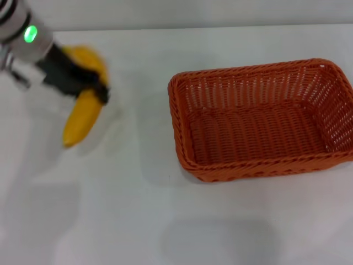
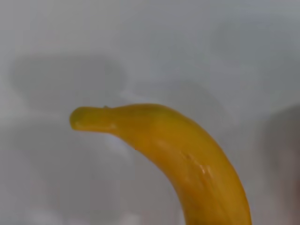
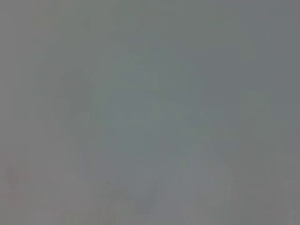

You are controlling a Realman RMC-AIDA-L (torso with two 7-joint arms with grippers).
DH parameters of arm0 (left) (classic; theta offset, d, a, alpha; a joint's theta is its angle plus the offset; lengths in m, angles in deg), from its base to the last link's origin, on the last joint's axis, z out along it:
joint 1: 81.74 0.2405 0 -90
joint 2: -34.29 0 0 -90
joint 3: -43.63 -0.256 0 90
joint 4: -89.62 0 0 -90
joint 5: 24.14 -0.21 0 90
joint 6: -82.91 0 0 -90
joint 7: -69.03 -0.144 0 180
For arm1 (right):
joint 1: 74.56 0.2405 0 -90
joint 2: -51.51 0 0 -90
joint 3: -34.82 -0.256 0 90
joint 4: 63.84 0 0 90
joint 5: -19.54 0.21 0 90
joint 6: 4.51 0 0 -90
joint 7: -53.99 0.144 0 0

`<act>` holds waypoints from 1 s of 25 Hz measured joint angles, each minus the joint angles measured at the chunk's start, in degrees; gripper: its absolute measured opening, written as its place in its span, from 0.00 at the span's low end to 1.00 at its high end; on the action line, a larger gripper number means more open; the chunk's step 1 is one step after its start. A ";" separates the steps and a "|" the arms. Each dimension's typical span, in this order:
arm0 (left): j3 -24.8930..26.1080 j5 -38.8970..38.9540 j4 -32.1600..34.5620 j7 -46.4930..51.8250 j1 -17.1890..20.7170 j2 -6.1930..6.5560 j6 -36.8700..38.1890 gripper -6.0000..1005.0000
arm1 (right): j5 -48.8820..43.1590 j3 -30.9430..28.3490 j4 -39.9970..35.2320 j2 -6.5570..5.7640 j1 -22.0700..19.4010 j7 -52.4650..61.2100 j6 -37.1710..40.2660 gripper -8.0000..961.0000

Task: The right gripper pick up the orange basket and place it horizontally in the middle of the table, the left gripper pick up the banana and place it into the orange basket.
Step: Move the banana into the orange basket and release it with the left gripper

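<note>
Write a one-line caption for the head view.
Left gripper holds the banana above the white table, left of the empty orange basket.

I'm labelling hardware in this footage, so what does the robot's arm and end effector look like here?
Only the left arm shows, in the head view's upper left corner. Its wrist segment is silver-grey with dark bands and a round glowing green light. The left end effector beyond it is black, blocky and jointed. The right arm and end effector are not in view, and the right wrist picture shows only plain grey.
</note>
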 joint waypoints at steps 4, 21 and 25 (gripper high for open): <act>-0.20 2.85 -0.37 -4.17 -8.13 -0.49 -3.63 0.50 | 0.03 -0.01 0.15 -0.05 0.08 -0.13 0.37 0.70; -22.71 21.32 1.87 -5.60 -23.60 -5.47 0.39 0.55 | 3.80 2.27 2.10 0.21 -0.04 -0.71 0.22 0.70; -26.33 24.10 4.90 -5.35 -23.67 -5.51 1.13 0.56 | 3.95 2.29 2.22 0.22 -0.15 -0.73 -0.60 0.70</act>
